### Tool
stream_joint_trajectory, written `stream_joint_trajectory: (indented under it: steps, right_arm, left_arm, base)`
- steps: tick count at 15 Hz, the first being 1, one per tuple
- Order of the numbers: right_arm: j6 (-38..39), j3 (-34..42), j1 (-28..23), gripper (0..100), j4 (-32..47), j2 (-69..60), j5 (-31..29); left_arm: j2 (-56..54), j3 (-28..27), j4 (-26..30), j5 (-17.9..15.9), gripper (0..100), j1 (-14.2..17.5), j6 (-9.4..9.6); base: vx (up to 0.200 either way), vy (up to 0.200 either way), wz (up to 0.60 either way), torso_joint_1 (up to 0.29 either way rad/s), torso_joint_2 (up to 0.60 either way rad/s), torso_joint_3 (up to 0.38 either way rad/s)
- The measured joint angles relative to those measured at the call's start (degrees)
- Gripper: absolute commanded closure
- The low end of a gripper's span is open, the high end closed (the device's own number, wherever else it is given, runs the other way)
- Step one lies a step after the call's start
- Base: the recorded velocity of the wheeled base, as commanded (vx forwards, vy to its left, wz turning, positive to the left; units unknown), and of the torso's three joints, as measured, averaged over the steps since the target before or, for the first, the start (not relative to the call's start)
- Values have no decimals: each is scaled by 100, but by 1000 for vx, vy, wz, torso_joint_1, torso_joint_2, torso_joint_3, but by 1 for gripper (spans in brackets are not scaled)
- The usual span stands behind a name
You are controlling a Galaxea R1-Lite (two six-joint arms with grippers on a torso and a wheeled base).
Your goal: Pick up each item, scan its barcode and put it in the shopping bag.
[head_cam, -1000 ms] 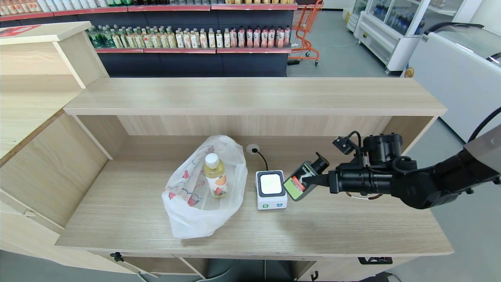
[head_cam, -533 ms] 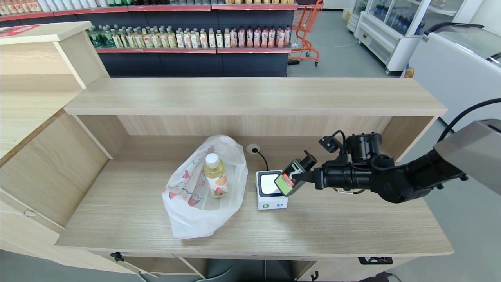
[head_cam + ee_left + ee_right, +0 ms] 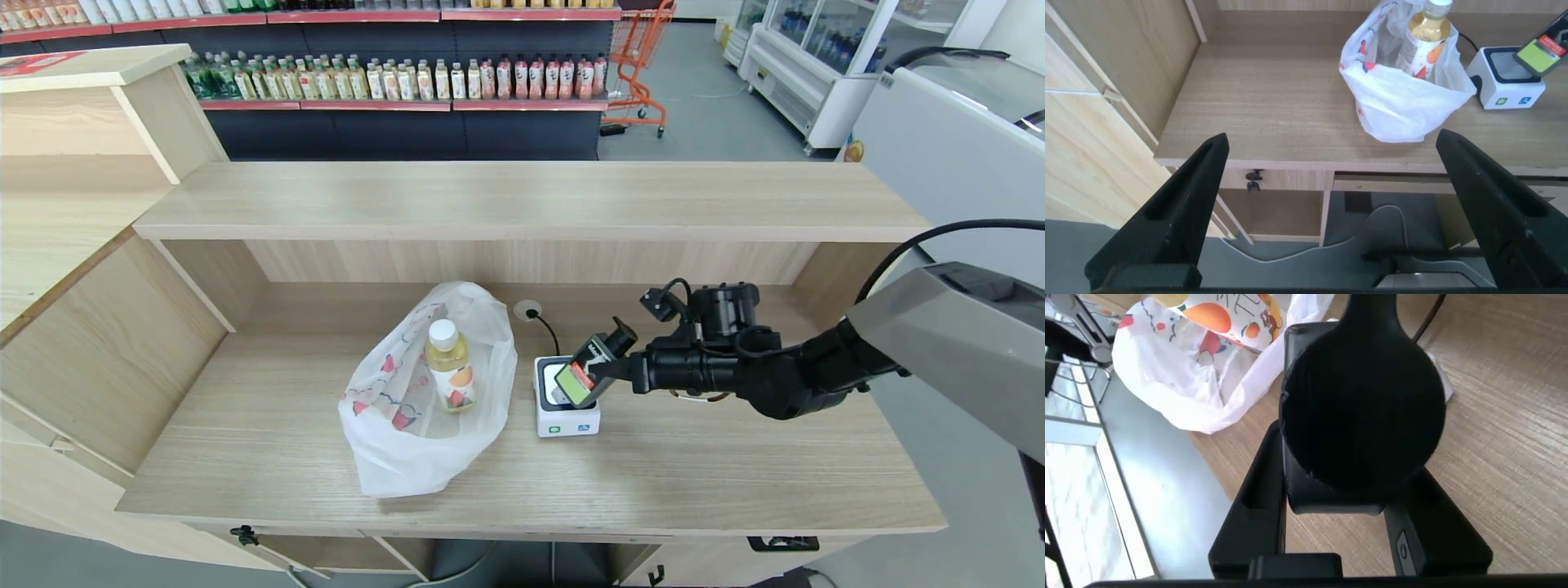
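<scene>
While one drink [image 3: 449, 367] sits in the shopping bag [image 3: 408, 457], our right claw [image 3: 619, 365] grips a dark bottle [image 3: 581, 377] over the scanner [image 3: 563, 425]; we must bag it next.

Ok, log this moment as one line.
right tool: shut on dark bottle | dark bottle: over scanner | juice bottle: in shopping bag | left tool: open

We are looking past the left gripper [image 3: 1333, 143], whose dark fingers [image 3: 1180, 208] are standing wide apart before the wooden counter [image 3: 1266, 98]. The white shopping bag [image 3: 1404, 102] is holding an upright bottle [image 3: 1426, 37]. Just beside it, a green-labelled item [image 3: 1542, 51] is hanging tilted over the scanner [image 3: 1503, 86].
</scene>
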Motion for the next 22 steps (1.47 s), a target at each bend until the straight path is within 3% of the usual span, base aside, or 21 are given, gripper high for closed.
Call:
stream_joint_trajectory:
  steps: [9, 14, 16, 19, 22]
  right_arm:
    - [44, -521, 89, 100, -1, 417, 6]
    - [482, -361, 105, 100, 27, -284, -17]
    - [108, -118, 94, 100, 82, -895, -35]
    - [-1467, 859, 66, 100, 100, -1819, -213]
    - [-1779, 1991, 24, 100, -127, -2637, -246]
  left_arm:
    - [0, 0, 0, 0, 0, 2, -2]
    - [0, 0, 0, -2, 0, 2, -2]
    - [0, 0, 0, 0, 0, 2, -2]
    - [0, 0, 0, -2, 0, 2, 11]
    - [0, 0, 0, -2, 0, 2, 2]
  base:
    - [0, 0, 0, 0, 0, 0]
    - [0, 0, 0, 0, 0, 0]
    - [0, 0, 0, 0, 0, 0]
    - [0, 0, 0, 0, 0, 0]
    - [0, 0, 0, 0, 0, 0]
